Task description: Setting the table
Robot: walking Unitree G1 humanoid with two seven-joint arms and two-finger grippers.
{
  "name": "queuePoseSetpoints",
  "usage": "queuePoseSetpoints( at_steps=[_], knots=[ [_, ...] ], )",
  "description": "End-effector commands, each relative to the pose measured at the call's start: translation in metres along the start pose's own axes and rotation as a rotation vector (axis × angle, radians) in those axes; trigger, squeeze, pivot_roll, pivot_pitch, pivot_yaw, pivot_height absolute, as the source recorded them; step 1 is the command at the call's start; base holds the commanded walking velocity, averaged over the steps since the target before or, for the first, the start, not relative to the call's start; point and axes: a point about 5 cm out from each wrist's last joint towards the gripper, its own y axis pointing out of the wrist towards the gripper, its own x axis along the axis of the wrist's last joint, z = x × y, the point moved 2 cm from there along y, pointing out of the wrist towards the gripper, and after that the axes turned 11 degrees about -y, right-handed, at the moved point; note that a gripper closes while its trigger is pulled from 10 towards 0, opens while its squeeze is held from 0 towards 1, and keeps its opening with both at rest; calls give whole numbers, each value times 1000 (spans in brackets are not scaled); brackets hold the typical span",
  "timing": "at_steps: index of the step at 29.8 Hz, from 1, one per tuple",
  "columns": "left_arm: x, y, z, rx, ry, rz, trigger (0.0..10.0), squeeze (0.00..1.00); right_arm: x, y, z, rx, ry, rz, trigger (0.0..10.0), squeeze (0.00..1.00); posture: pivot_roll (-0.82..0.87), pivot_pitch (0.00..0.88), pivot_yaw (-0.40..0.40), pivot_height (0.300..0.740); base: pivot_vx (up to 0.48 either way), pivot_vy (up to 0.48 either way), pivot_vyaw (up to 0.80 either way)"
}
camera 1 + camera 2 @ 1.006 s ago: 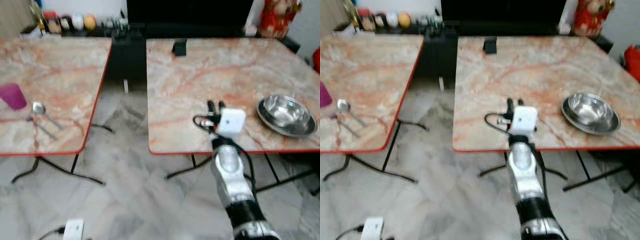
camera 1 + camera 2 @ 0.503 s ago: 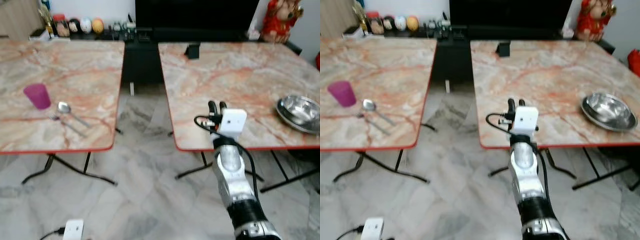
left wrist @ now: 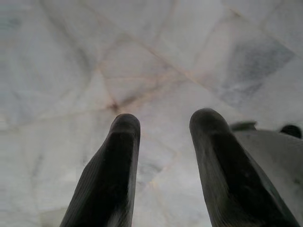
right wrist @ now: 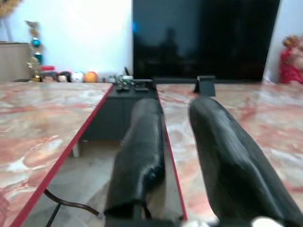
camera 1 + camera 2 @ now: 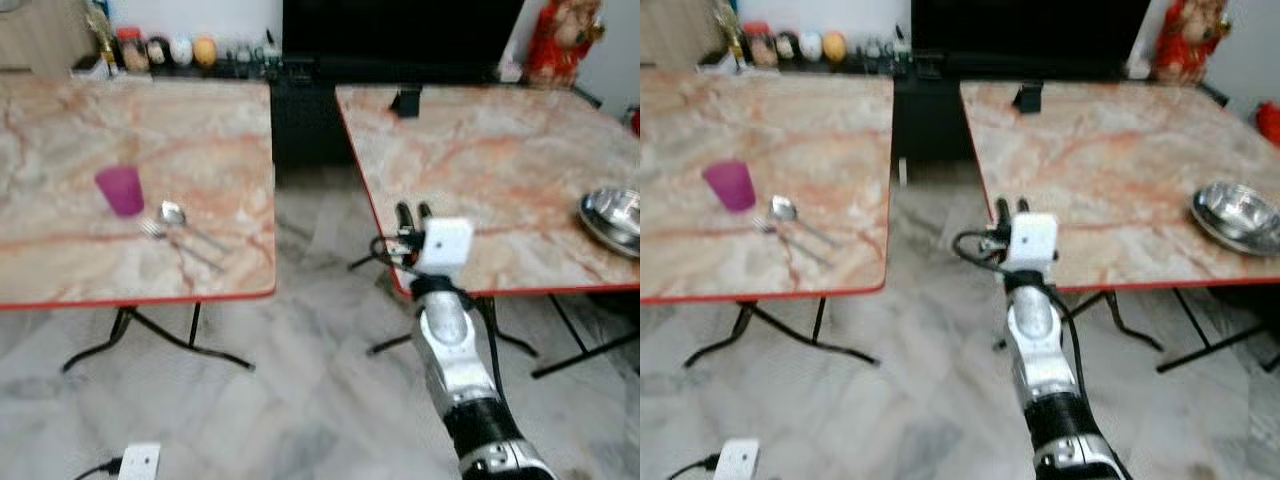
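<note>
Two marble-topped surfaces side by side, a strip of floor between them.

On the left surface [image 5: 60, 250], toward 10 o'clock from the raised arm: a purple cup [image 5: 121, 190], and just beside it at its 4 o'clock a spoon [image 5: 185, 225] and a fork [image 5: 175, 246], lying close together, long axes running from 10 to 4 o'clock, handles pointing toward the near right corner. Fork blurred — tines hard to make out.

Low on the left, hanging idle over the marble floor: left gripper [image 3: 163, 142], jaws parted by a moderate gap, nothing between them.

At centre, held out ahead over the near left corner of the right surface [image 5: 520, 170]: right gripper [image 5: 409, 214], jaws pointing to 12 o'clock, a narrow gap between them, holding nothing, touching nothing. In the right wrist view, fingers [image 4: 142, 142] aimed down the gap between the two surfaces at a dark screen beyond.

At far right, 2 to 3 o'clock from the right jaws and well apart: a steel bowl [image 5: 1238, 216] near the right surface's front edge.

Judged from this: cutlery and cup well off to the left of the right jaws, across the floor gap; right arm raised, left arm on the nearer side but down. Needed for a pick-up — closer approach to the left surface, and jaws turned across the handles' diagonal, not along it.
</note>
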Motion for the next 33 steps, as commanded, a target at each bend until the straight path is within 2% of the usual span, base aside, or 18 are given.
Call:
queuePoseSetpoints(
  at_steps=[1, 16, 20, 24, 25, 28, 30, 33],
  knots=[
    [-4, 0, -5, -12, -4, 11, 10000, 0, -7, 0, -12, -25, -12, 27, 10000, 0, -27, 0, -37, 740, 0, 304, 0],
    [-3, 0, -5, -11, -4, 9, 10000, 0, -21, -2, -20, -30, -30, 70, 10000, 0, -20, 0, -37, 740, 0, 302, 0],
    [-3, 0, -5, -11, -2, 7, 10000, 0, -27, -3, -26, -42, -44, 92, 10000, 0, -23, 0, -35, 740, 0, 0, 0],
    [-2, 0, -5, -13, 4, 6, 10000, 0, -52, -12, -40, -76, -50, 193, 10000, 0, -20, 0, -38, 740, 0, 0, 0],
    [-2, 0, -5, -13, 4, 6, 10000, 0, -52, -12, -40, -76, -50, 193, 10000, 0, -20, 0, -38, 740, 0, 0, 0],
    [-2, 0, -5, -13, 4, 5, 10000, 0, -72, -23, -50, -94, -72, 277, 10000, 0, -19, 0, -38, 740, 0, 0, 0],
    [-2, 0, -5, -13, 4, 5, 10000, 0, -76, -25, -51, -97, -71, 293, 10000, 0, -19, 0, -38, 740, 0, 0, 0],
    [-2, 0, -5, -14, 5, 5, 10000, 0, -111, -52, -62, -127, -56, 472, 10000, 0, -21, 0, -37, 740, 0, 0, 0]
  ],
)
